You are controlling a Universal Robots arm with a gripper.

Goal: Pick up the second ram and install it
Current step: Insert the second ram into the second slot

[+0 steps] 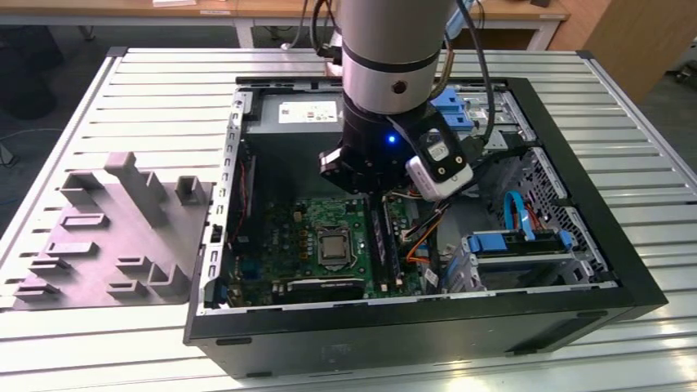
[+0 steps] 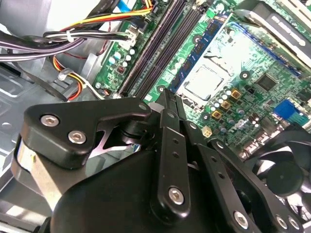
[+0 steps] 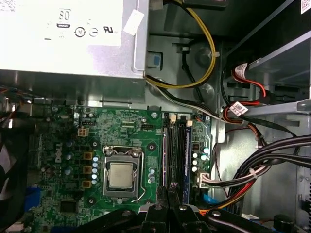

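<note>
My gripper point(image 1: 365, 189) hangs inside the open computer case, over the back end of the memory slots point(image 1: 381, 237) beside the processor socket point(image 1: 330, 245). Its fingers point(image 2: 169, 96) are shut, and I see the end of the ram between them. A long dark blue-green stick, the ram point(image 1: 379, 233), is held on edge above the slot row by the fingertips. In the first wrist view the ram point(image 3: 186, 148) runs away from the gripper point(image 3: 168, 190).
Bundles of black, yellow and red cables point(image 3: 252, 160) lie close beside the slots. The silver power supply point(image 3: 68, 34) closes off the back of the case. A blue-fitted drive cage point(image 1: 523, 245) sits at the exterior view's right. A grey fixture block point(image 1: 109, 237) lies on the slatted table outside the case.
</note>
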